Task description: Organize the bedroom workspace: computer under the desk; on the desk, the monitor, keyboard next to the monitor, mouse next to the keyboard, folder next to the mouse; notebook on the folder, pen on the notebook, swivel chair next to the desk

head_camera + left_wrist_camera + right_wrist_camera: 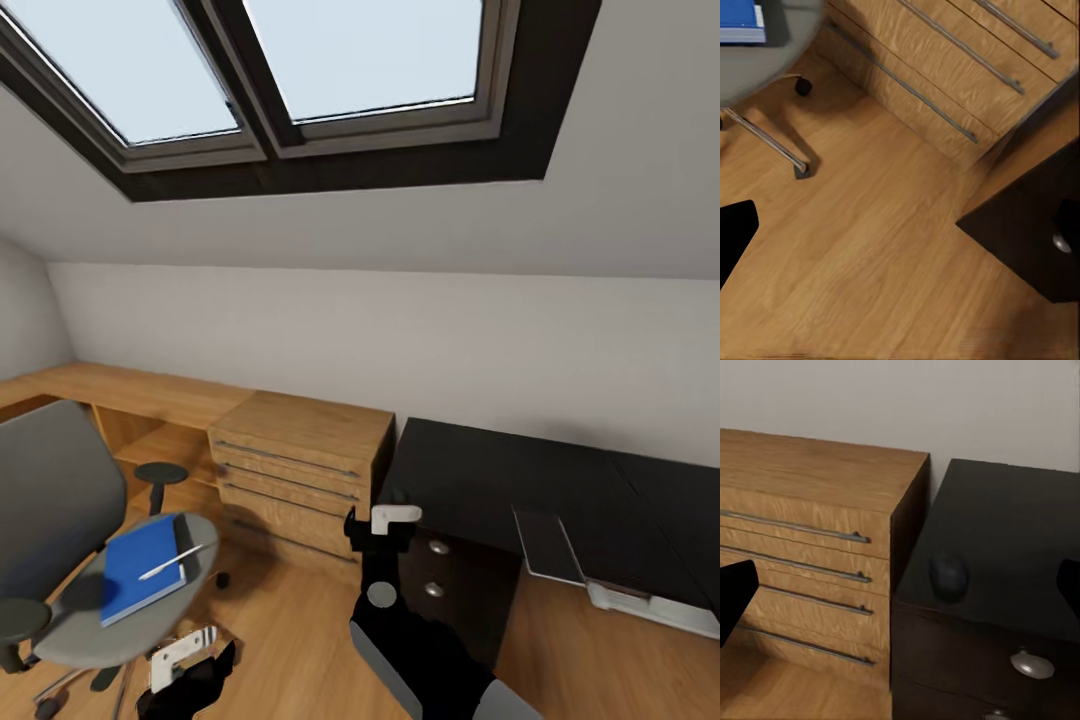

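1. Hovering low at the near edge of the head view, the left gripper sits just beside the swivel chair; whether its fingers are spread or closed cannot be told. Its wrist camera looks down on wood floor, a chair caster and the dresser's drawer fronts
2. Right gripper is raised in front of the desk, at the corner beside the light wooden dresser. Its wrist view shows dark fingertips at both picture edges, well apart: jaws spread, holding nothing
3. Mouse lies on the black top straight ahead of the right gripper, near the desk's front edge, above the silver drawer knobs
4. Folder lies flat on the chair seat, long axis running away from the robot, with the pen resting on it, slanted across. The left arm is clearly nearer to both
5. Keyboard sits further along the desk, overhanging the front edge
6. Judgement: a folder move suits the left arm; lifting risks rolling the pen off
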Tool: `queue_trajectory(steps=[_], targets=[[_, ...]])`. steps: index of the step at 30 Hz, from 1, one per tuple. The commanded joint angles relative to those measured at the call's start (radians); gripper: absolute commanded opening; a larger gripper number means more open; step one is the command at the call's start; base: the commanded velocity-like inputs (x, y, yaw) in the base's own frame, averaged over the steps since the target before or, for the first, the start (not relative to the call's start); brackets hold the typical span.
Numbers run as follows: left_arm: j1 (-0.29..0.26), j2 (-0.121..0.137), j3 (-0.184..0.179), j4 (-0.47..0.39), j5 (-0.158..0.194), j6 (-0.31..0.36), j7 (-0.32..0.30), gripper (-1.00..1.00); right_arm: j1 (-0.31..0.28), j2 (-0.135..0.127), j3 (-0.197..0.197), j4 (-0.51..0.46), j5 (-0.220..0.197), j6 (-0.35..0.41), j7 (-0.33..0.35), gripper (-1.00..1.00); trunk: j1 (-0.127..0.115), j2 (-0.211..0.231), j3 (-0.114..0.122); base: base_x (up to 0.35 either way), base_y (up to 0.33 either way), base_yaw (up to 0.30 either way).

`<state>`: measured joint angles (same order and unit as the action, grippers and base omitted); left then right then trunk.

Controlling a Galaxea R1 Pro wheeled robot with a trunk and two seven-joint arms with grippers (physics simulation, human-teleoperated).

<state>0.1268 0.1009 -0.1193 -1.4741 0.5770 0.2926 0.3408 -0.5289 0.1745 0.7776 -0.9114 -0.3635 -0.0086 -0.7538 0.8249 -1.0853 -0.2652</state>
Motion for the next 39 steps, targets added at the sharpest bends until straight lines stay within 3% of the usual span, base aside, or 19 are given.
queue_trajectory(steps=[1,3,4,6,7,11,20,28,30,39], targets=[[0.000,0.001,-0.001,-0.034,0.009,0.055,0.017,1.00,-0.006,0.000,0.000,0.031,0.000,0.000,0.014,1.00,0.001,-0.001,-0.001,0.328,0.002,0.002],[-0.006,-0.001,-0.001,-0.072,0.012,0.113,0.048,1.00,-0.048,0.000,-0.022,0.113,0.007,0.002,0.077,1.00,0.001,-0.001,-0.001,0.328,0.001,0.001],[-0.062,-0.003,-0.001,-0.087,0.018,0.151,0.077,1.00,-0.147,0.000,-0.081,0.256,0.007,0.004,0.174,1.00,0.001,-0.001,-0.001,0.328,0.000,0.000],[-0.141,-0.004,0.000,-0.097,0.027,0.219,0.092,1.00,-0.281,0.000,-0.177,0.488,0.005,0.005,0.323,1.00,0.001,-0.001,-0.001,0.328,0.000,0.000],[-0.175,-0.006,0.025,-0.105,0.037,0.267,0.097,1.00,-0.390,-0.025,-0.261,0.668,0.005,0.007,0.455,1.00,0.001,-0.001,-0.001,0.328,0.000,0.000],[-0.188,-0.005,0.052,-0.123,0.042,0.284,0.098,1.00,-0.440,-0.054,-0.305,0.753,0.005,0.036,0.527,1.00,0.001,-0.001,-0.001,0.328,0.000,0.000],[-0.191,-0.009,0.038,-0.146,0.043,0.288,0.097,1.00,-0.453,-0.057,-0.314,0.783,0.002,0.130,0.553,1.00,0.001,-0.001,-0.001,0.312,0.080,0.000],[-0.191,-0.014,0.038,-0.146,0.043,0.289,0.096,1.00,-0.453,-0.055,-0.313,0.783,0.002,0.157,0.554,1.00,0.001,-0.001,-0.001,0.229,0.197,0.000],[-0.191,-0.015,0.034,-0.146,0.043,0.293,0.094,1.00,-0.453,-0.054,-0.313,0.783,0.001,0.205,0.554,1.00,0.001,-0.001,-0.001,0.034,0.033,0.000],[-0.191,-0.046,0.036,-0.147,0.043,0.292,0.095,1.00,-0.453,-0.059,-0.320,0.782,0.001,0.242,0.556,1.00,0.035,-0.064,-0.029,0.003,0.003,0.000]])
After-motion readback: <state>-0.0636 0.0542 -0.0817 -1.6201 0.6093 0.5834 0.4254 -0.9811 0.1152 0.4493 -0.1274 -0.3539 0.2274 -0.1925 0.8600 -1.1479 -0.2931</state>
